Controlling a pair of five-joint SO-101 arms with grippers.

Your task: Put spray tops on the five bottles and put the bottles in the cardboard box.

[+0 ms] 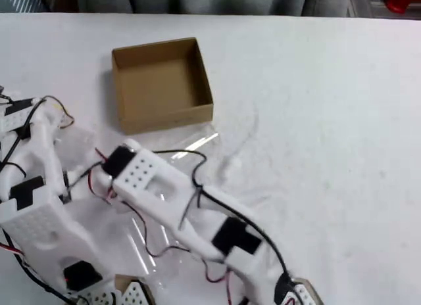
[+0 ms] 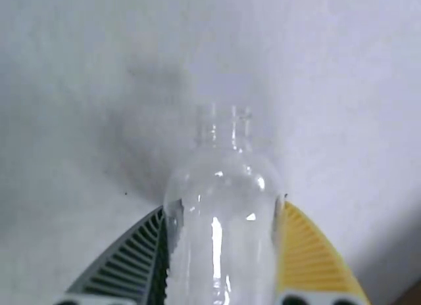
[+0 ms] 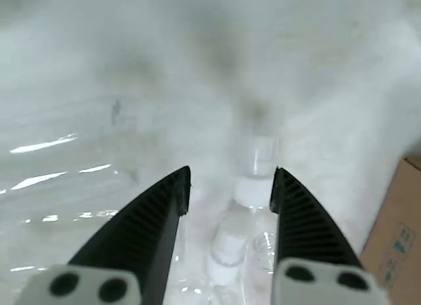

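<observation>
Evidently mid-task: left claw (image 2: 222, 211) was clamped on a clear bottle (image 2: 220, 187), grey and yellow fingers pressed to its body just under the shoulder. The neck was open, with no spray top on it. The grip sat low on the body, I judged, so that the threaded mouth was left free to take a top. The bottle pointed out over bare bench (image 2: 79, 88).

Right claw (image 3: 230, 177) stood wide, with nothing between its black fingers (image 3: 151, 219), and hovered above a blurred cluster of small white pieces (image 3: 253, 154). These were likely spray tops, but too soft to be sure. The wide spread would suit coming down around one of them. Crinkled clear plastic (image 3: 59, 147) lay beside the cluster, and a corner of the cardboard box (image 3: 398, 219) showed close by.

From the high camera, the cardboard box (image 1: 168, 117) sat open-topped near the bench's middle with its brown floor showing; packing had not yet begun, by my reckoning. Left arm (image 1: 39, 213) and right arm (image 1: 171, 187) crowded together on the near side of the box, presumably so top and bottle could meet between them.
</observation>
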